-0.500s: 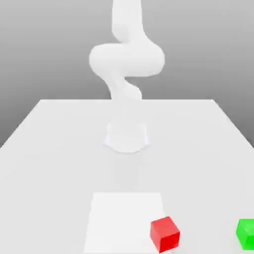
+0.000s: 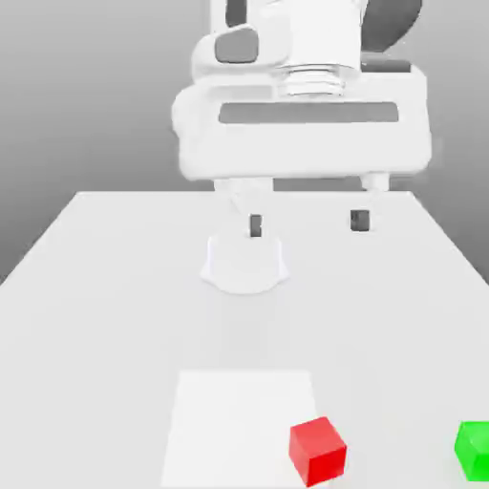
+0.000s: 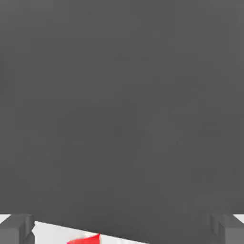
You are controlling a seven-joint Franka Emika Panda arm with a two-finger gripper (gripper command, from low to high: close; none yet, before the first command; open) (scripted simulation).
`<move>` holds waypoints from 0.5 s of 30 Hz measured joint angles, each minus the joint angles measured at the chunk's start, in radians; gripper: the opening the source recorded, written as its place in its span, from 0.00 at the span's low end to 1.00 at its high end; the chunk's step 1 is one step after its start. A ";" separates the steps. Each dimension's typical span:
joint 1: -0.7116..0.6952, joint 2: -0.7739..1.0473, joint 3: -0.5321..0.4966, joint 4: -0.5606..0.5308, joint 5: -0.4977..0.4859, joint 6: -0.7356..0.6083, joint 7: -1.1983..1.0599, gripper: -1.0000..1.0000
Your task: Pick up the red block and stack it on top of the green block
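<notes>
Exterior view: the red block [image 2: 317, 451] is a small bright red cube with plain, smooth faces, turned so that one vertical edge faces the camera and its top shows a lighter red than its two visible sides. It sits on the white table [image 2: 86, 287], at the near corner of a paler square patch [image 2: 239, 420] towards the exterior view's right. The green block [image 2: 474, 449] is a cube of the same kind in bright green, resting on the table well apart from the red one, further to the exterior view's right and partly cut off by the picture's edge. The white arm [image 2: 301, 105] rises from a round base [image 2: 244, 263] at the middle of the table, and its broad hand hangs high above the surface, well clear of both blocks. The gripper [image 2: 307, 223] points downward with its two dark fingertips [image 2: 255, 225] spread far apart and nothing between them. In the hand view, the fingers [image 3: 16, 228] stand at opposite sides with a sliver of the red block [image 3: 88, 239] visible between them, against a strip of white table [image 3: 52, 233] under a dark grey background.
</notes>
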 joint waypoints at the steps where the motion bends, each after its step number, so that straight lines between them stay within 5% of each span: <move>1: 0.004 0.036 0.003 -0.006 -0.001 0.014 -0.006 0.50; 14: 0.049 0.508 0.011 -0.041 -0.048 0.258 -0.038 0.50; 15: 0.051 0.536 0.009 -0.037 -0.051 0.281 -0.036 0.00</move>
